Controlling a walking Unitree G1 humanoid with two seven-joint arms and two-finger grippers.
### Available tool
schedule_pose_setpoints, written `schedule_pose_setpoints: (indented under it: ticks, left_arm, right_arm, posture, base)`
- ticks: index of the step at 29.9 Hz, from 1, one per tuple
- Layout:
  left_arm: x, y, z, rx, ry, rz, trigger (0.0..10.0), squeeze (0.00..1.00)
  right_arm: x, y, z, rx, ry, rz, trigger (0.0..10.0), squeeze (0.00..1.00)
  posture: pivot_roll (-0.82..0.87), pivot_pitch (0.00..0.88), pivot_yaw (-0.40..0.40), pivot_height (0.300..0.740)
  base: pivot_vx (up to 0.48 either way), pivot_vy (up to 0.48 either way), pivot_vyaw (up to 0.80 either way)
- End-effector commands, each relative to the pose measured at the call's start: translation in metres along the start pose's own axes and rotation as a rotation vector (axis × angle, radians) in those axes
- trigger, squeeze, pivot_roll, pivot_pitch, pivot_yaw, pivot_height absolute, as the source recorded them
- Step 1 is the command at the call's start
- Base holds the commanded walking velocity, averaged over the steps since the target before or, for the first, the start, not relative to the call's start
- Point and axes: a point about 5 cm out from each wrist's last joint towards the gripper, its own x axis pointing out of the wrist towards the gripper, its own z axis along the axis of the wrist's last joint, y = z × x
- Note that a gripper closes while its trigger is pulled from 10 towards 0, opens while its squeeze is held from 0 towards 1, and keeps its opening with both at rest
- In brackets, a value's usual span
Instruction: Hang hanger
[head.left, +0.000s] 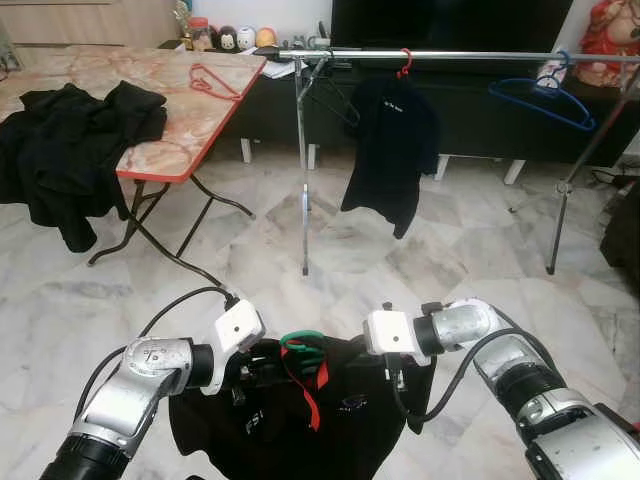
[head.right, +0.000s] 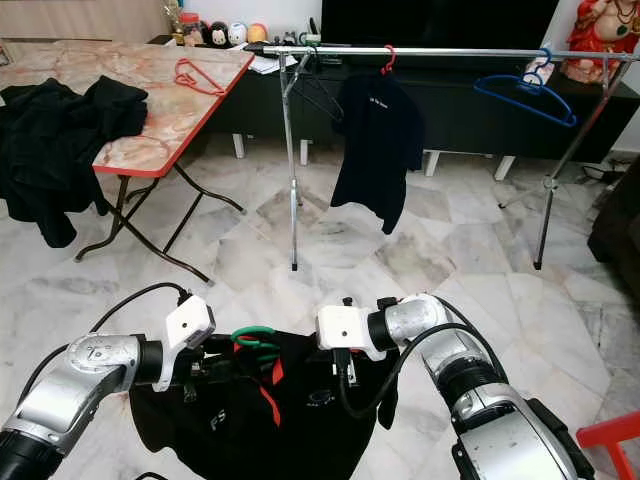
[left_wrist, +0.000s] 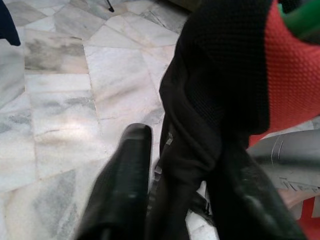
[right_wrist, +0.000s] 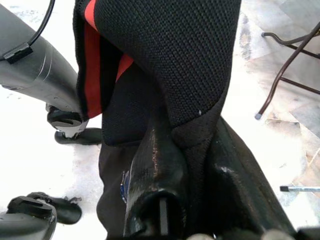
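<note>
Low in the frame, our left gripper (head.left: 250, 372) and right gripper (head.left: 392, 372) each pinch the black shirt (head.left: 340, 415) tight. Its green hanger (head.left: 300, 347) sits between them. The rail (head.left: 450, 55) is high up, far away.

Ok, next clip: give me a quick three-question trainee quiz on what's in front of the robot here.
1. True or false: the black shirt held between the left pincer and right pincer is on a green hanger.
2. What colour is the empty hanger on the rail's right end? A red, B blue, C green.
3. Fill in: the red hanger on the folding table lies ___ the black clothes pile.

Key: 1 true; 2 B; 3 apart from.
</note>
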Motion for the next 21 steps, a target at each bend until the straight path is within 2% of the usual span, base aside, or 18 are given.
schedule_pose_setpoints:
  ticks: [1,21]
  left_arm:
    - [0.0009,-0.0021,0.0031,-0.006,-0.019,-0.003,0.0,0.00]
    - [0.0044,-0.0078,0.0042,-0.027,-0.032,-0.023,0.0,0.00]
  right_arm:
    - [-0.0011,-0.0146,0.0172,-0.056,-0.057,-0.051,0.0,0.00]
    - [0.0016,-0.0132,0.0171,-0.053,-0.061,-0.056,0.0,0.00]
  posture:
    - [0.07,0.000,-0.020,0.740]
    - [0.07,0.000,-0.017,0.740]
  base:
    - [0.000,0.000,0.00]
    - [0.000,0.000,0.00]
